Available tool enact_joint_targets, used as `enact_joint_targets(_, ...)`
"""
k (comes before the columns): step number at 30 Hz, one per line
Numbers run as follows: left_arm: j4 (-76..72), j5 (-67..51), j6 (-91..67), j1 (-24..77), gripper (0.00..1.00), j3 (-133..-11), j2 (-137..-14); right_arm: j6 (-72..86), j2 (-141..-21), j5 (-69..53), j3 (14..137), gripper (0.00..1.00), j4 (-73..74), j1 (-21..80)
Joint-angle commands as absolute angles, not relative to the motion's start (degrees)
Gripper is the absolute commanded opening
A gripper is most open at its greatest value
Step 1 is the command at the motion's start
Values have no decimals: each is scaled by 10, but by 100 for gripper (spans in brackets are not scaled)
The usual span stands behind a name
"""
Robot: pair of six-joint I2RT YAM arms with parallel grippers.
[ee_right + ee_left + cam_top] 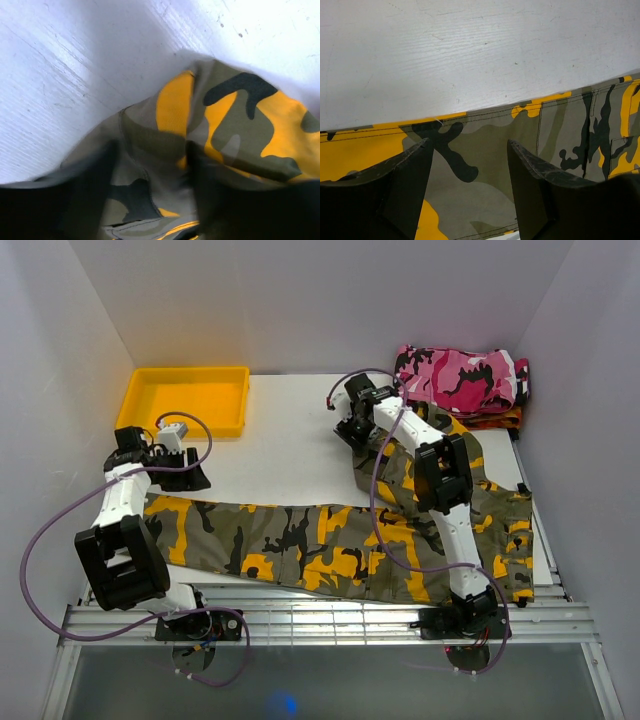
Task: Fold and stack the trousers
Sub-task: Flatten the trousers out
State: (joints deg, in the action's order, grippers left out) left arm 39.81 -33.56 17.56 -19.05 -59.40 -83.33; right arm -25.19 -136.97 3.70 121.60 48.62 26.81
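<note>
The trousers (300, 545), camouflage in olive, black and yellow-orange, lie across the near half of the white table. One leg runs flat to the left. The other leg is bunched up toward the back, under the right arm. My left gripper (190, 478) hovers open over the far edge of the left leg's end; in the left wrist view its fingers (469, 141) stand apart above flat cloth (485, 165). My right gripper (355, 432) is at the bunched leg's tip. The right wrist view is blurred; its fingers (152, 147) are apart with crumpled cloth (165, 125) lying between them.
A yellow tray (186, 371) sits at the back left. A folded pink, white and black camouflage garment (460, 375) rests on an orange one (497, 421) at the back right. White walls enclose the table; a metal rail runs along the near edge.
</note>
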Motion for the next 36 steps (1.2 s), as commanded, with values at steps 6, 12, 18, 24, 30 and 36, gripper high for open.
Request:
enact_joint_targets(6,386,-373,162,-191,71,-624,-809,-287,-1255,-96,1178,8,498,269)
enact_joint_targets(12,382,-466,148,-190,68,-704,-811,-439,-989,-236,958,8,485,275)
enact_joint_targets(18,374,-518,171,-154,66,-768,-829,-596,-843,-209,728,8,546,277)
enact_joint_targets(24,339,-456,141,-29,74,-851,-909,-629,-754,-149,573,93,522,284)
enact_joint_targets(30,377,-422,193,143,78,-1055,-1068,-526,-659,-176,600,94,431,251)
enact_joint_targets(36,354,-434,153,243,74,-1288,-1280,-370,-537,-155,556,94,332,194)
